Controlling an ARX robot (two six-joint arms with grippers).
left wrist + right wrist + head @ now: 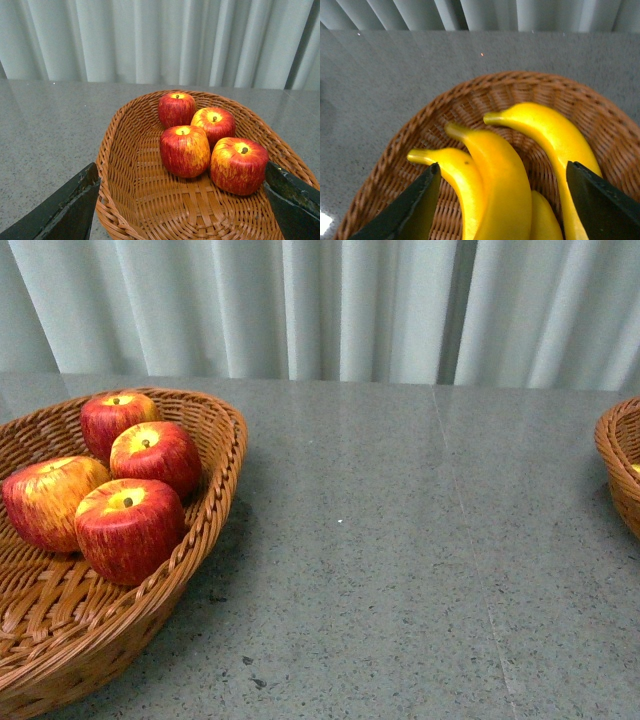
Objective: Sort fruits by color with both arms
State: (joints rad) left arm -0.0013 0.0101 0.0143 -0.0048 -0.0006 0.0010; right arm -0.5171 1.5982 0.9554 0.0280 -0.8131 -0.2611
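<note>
Four apples (200,135) sit in the left basket (130,150), just ahead of the left gripper (182,210), jaws spread and empty. Bananas (505,175) lie in the right basket (470,100) between the right gripper's (502,200) parted, empty jaws.

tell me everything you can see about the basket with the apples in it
The apple basket is an oval, shallow tray of woven brown wicker with a flaring, braided rim. It sits on the grey speckled table, at the left in the front view. Four red-and-yellow apples stand stem up, clustered toward one end and touching each other; the other end is bare weave. The left gripper hovers open over it, touching nothing.
</note>
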